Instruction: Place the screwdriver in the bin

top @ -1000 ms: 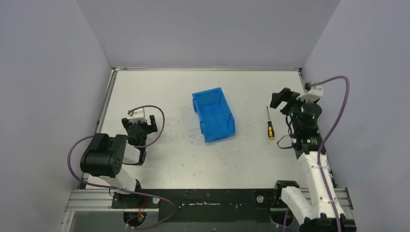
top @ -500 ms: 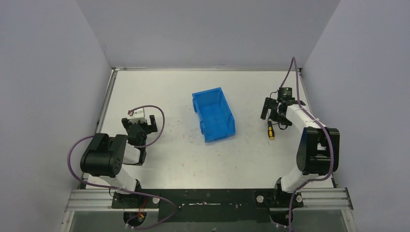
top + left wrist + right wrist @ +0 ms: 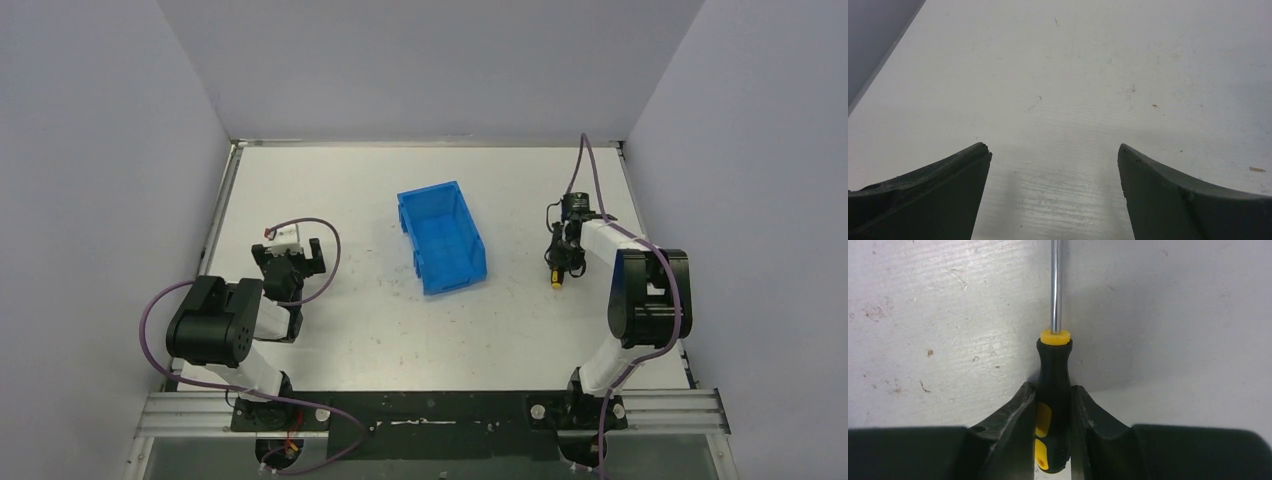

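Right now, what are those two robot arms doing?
The right tool is shut on the black-and-yellow handle of the screwdriver, down on the table, off to the right of the blue bin. The bin has nothing in it. The left tool hangs open over bare table, holding nothing.

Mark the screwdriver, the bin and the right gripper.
screwdriver (image 3: 1053, 365): right wrist view, on the black handle below the yellow collar.
bin (image 3: 443, 236): top external view, on its bare blue floor.
right gripper (image 3: 1053, 392): right wrist view, midway between its fingertips, which clamp the handle.
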`<action>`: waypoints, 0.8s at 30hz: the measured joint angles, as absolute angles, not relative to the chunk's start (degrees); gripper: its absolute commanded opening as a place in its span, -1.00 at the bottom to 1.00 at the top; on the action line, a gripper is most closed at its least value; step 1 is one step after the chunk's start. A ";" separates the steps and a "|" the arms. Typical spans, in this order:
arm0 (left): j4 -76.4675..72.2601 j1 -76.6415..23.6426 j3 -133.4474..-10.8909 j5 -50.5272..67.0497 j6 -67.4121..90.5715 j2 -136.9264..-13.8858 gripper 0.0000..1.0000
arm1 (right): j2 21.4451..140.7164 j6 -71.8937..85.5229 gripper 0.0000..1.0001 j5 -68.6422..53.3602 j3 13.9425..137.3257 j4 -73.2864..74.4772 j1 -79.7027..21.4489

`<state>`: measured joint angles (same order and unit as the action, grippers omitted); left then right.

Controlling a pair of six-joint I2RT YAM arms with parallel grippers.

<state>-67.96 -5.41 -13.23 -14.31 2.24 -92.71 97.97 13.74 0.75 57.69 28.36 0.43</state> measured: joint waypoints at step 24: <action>-67.96 -5.41 -13.23 -14.31 2.24 -92.71 0.94 | 93.36 18.87 -1.00 10.79 88.47 53.76 -24.62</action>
<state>-67.96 -5.41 -13.23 -14.31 2.24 -92.71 93.36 18.87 10.79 88.47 53.76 -24.62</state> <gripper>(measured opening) 0.971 0.266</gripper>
